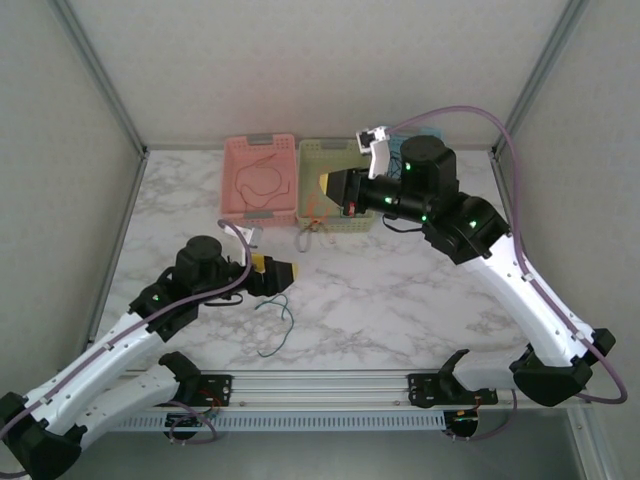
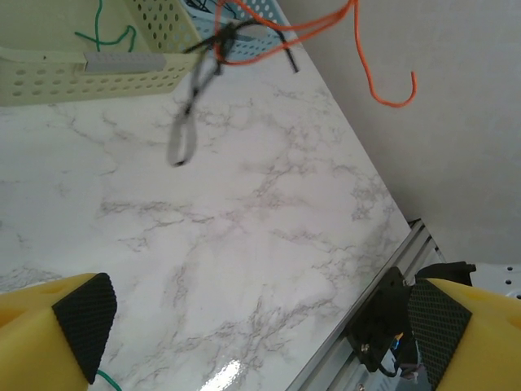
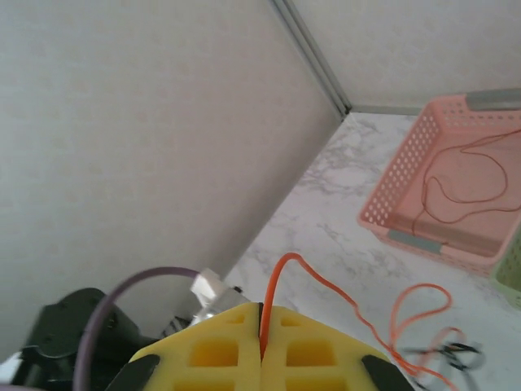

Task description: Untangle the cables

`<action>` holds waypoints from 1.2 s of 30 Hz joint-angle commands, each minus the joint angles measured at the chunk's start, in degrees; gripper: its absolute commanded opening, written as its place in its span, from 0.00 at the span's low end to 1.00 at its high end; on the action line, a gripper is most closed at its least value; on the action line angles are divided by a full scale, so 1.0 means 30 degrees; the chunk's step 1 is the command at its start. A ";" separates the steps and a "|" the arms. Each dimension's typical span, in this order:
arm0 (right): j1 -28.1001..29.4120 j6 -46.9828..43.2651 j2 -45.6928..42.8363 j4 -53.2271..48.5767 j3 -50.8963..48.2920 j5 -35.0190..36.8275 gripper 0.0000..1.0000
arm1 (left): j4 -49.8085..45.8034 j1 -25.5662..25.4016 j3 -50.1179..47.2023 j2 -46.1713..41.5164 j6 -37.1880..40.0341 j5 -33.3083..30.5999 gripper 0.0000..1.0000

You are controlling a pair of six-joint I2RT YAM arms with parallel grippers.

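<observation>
My right gripper point(image 1: 332, 184) point(image 3: 262, 314) hangs above the front of the pale green basket point(image 1: 340, 160), shut on an orange cable point(image 3: 326, 287). That cable point(image 2: 362, 57) runs down to a tangle with a dark cable loop point(image 1: 317, 236) point(image 2: 189, 122) dangling in front of the basket. A green and dark cable point(image 1: 288, 322) lies loose on the marble near my left gripper point(image 1: 278, 272) point(image 2: 260, 326). It is open, high over the table, with nothing between its fingers point(image 2: 81, 322). Another red cable point(image 1: 262, 186) point(image 3: 456, 183) lies in the pink basket point(image 1: 238, 150) point(image 3: 391, 220).
A green cable point(image 2: 104, 31) lies inside the pale green basket point(image 2: 98, 77), and a blue basket point(image 2: 259, 18) stands to the right of it. The aluminium rail point(image 1: 320, 385) runs along the table's near edge. Walls close in the left, back and right sides.
</observation>
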 commanded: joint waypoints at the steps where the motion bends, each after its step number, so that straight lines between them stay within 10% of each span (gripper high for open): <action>1: -0.0065 0.0987 0.0619 0.0434 0.1232 -0.1190 0.00 | 0.1707 -0.0153 -0.0158 0.0081 0.0179 -0.0145 0.99; 17: -0.0065 0.2071 0.1135 0.0912 0.2697 -0.3087 0.00 | 0.2791 -0.0168 -0.1286 0.0899 0.0442 -0.0851 0.84; 30: -0.0064 0.2653 0.1481 0.1140 0.3454 -0.3859 0.00 | 0.6281 -0.0677 -0.2038 0.1204 0.0985 -0.0575 0.93; 36: -0.0065 0.2380 0.1543 0.1059 0.3544 -0.4157 0.00 | 0.6420 -0.0681 -0.2308 0.0615 0.0876 -0.1270 0.77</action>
